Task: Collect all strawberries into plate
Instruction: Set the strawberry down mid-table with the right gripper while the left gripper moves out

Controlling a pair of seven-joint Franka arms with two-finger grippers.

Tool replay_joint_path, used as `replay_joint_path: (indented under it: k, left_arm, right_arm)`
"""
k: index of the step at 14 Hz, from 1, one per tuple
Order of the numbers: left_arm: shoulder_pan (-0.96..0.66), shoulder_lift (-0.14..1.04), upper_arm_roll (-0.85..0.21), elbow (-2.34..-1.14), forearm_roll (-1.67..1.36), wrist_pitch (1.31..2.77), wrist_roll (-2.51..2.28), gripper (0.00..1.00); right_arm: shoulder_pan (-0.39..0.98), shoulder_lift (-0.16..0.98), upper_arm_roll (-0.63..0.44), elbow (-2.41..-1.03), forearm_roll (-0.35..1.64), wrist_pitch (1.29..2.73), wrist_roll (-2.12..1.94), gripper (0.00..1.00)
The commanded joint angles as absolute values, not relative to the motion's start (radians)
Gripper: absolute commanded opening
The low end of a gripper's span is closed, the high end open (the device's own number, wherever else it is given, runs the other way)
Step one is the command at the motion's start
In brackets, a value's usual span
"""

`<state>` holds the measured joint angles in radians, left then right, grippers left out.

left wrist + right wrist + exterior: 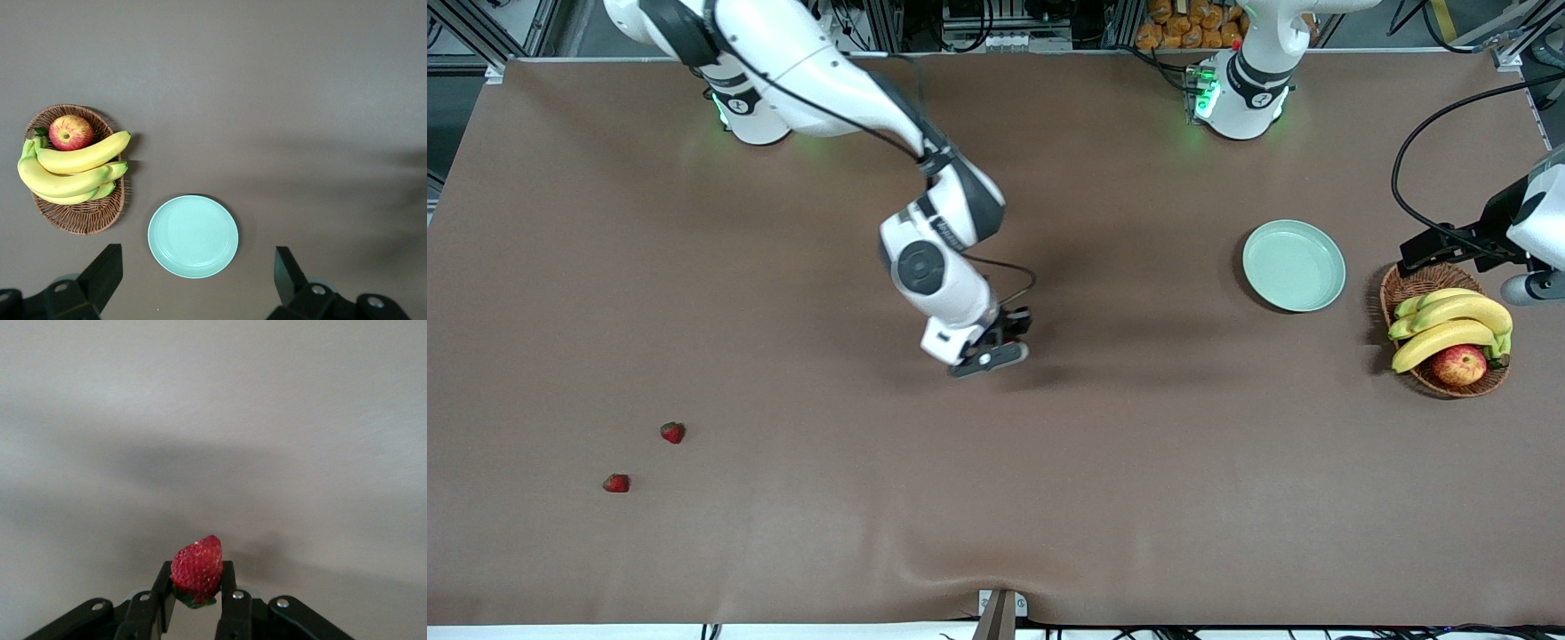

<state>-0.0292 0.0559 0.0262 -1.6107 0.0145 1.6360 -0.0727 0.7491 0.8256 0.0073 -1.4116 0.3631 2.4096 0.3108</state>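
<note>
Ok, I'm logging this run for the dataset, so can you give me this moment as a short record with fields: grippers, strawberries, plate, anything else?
right gripper: in the air over bare brown table, shut on a small red strawberry
left gripper: open, waiting high over the plate and basket
strawberries on table: two, toward the right arm's end; one farther from the front camera than the other
round pale mint-green plate: holds nothing
brown wicker basket: beside the plate, holds yellow bananas and a red-yellow apple
</note>
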Motion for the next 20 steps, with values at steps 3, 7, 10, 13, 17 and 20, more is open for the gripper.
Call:
replay_joint_path:
  k: [3, 7, 10, 13, 17, 20]
  left_arm:
    - [-0.028, 0.066, 0.025, -1.597, -0.011, 1.631, -0.060, 1.00]
    - [-0.034, 0.080, 0.025, -1.595, -0.034, 1.631, -0.060, 1.00]
    - [-0.040, 0.092, 0.025, -1.595, -0.044, 1.637, -0.060, 1.00]
    - [-0.051, 0.121, 0.025, -1.592, -0.078, 1.647, -0.061, 1.00]
    - [-0.107, 0.158, 0.023, -1.589, -0.084, 1.699, -0.083, 1.00]
    - [-0.127, 0.198, 0.023, -1.582, -0.143, 1.761, -0.089, 1.00]
  right_arm:
    - [0.811, 0.965, -0.005, -1.275, 0.380, 2.503, 0.411, 0.00]
    - [0.811, 0.997, -0.006, -1.255, 0.379, 2.505, 0.417, 0.53]
    - [0.816, 0.982, -0.009, -1.256, 0.367, 2.505, 0.417, 1.00]
    - [0.808, 0.915, -0.021, -1.302, 0.359, 2.482, 0.425, 1.00]
    - [0.810, 0.769, -0.093, -1.440, 0.359, 2.427, 0.423, 1.00]
    - [0.813, 0.623, -0.190, -1.575, 0.353, 2.359, 0.408, 1.00]
